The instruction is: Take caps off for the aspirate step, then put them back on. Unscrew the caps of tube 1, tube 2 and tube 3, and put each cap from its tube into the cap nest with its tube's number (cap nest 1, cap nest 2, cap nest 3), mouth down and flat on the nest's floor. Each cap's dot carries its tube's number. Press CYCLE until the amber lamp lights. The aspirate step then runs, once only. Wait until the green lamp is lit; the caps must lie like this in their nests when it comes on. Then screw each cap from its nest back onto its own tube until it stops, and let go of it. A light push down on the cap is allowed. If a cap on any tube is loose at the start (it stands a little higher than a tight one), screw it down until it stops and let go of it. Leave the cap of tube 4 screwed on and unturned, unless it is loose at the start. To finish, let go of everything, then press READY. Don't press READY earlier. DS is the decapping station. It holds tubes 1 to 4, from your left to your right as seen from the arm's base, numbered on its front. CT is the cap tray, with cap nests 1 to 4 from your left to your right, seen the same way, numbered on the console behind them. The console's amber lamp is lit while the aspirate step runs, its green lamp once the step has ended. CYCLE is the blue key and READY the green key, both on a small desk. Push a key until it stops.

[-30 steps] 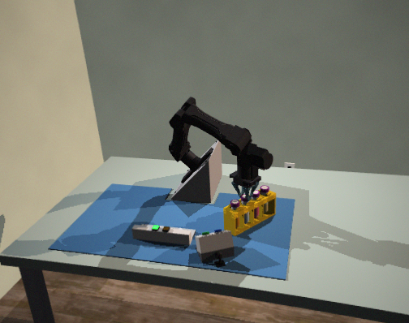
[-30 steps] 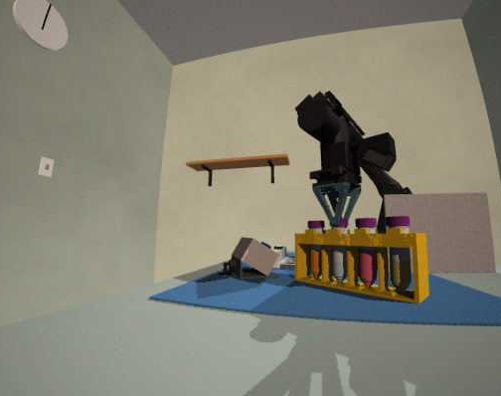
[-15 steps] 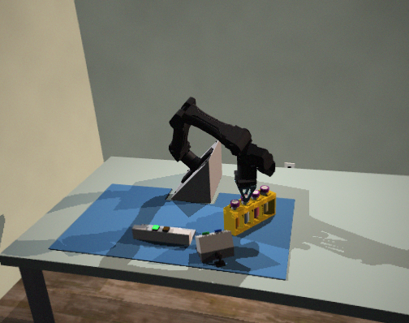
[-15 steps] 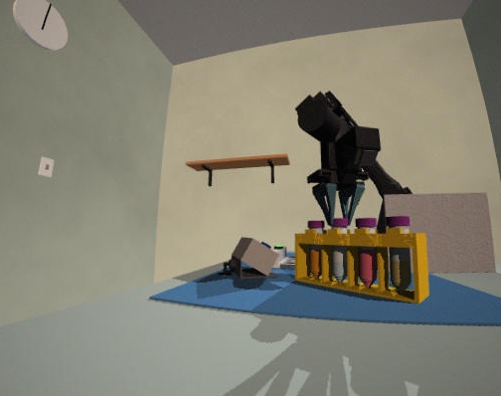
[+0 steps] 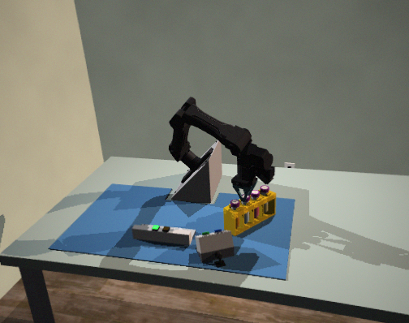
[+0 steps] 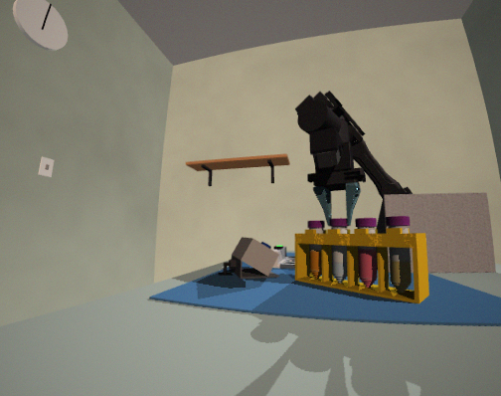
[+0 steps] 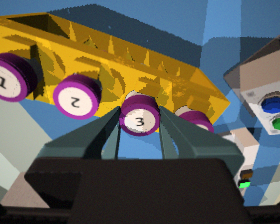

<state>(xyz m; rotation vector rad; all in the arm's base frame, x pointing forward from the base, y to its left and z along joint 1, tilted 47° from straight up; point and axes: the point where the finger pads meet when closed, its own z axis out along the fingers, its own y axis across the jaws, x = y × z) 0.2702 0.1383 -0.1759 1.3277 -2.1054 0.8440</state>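
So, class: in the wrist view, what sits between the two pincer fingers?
The purple cap marked 3 sits between the pincer fingers, gripped on both sides, over the yellow station. The wrist view shows it best.

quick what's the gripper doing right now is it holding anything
Gripper: jaws closed on the purple cap marked 3, which sits on its tube in the yellow station.

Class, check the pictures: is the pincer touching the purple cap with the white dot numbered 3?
Touching. In the wrist view both grey fingers of the pincer press against opposite sides of the purple cap numbered 3, no gap showing.
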